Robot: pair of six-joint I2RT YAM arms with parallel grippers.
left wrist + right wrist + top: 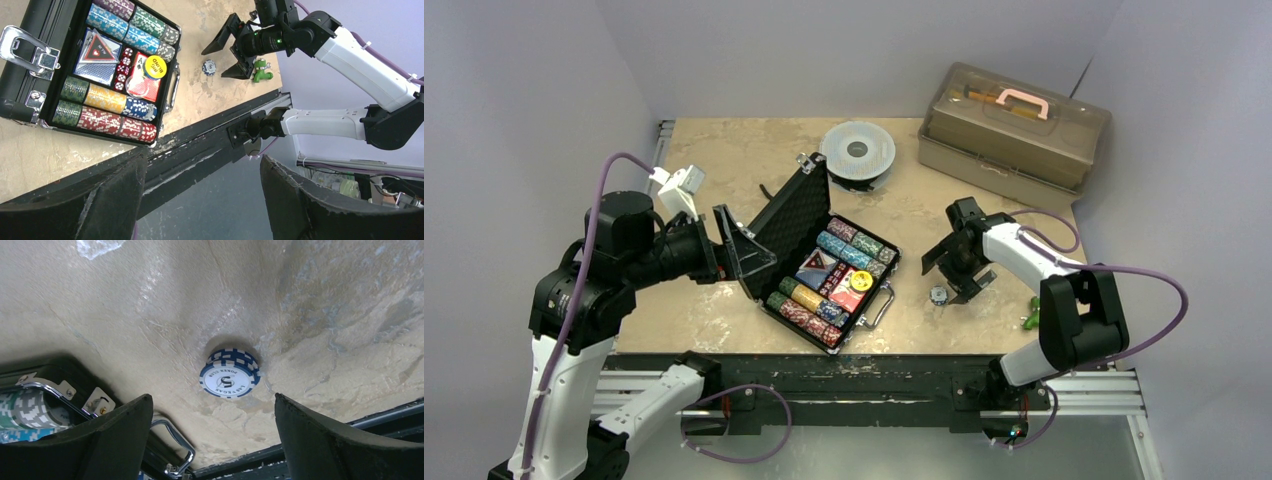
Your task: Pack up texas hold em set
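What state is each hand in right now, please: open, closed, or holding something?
Left hand: open, holding nothing.
Right hand: open, holding nothing, poised over a small stack of blue-and-white poker chips without touching it.

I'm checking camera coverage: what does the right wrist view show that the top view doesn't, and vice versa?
Only the right wrist: the "5" printed on the loose blue-and-white chips. Only the top: the brown toolbox, the grey spool, the case's open lid, the left arm. Both: those chips, the case handle, the table.
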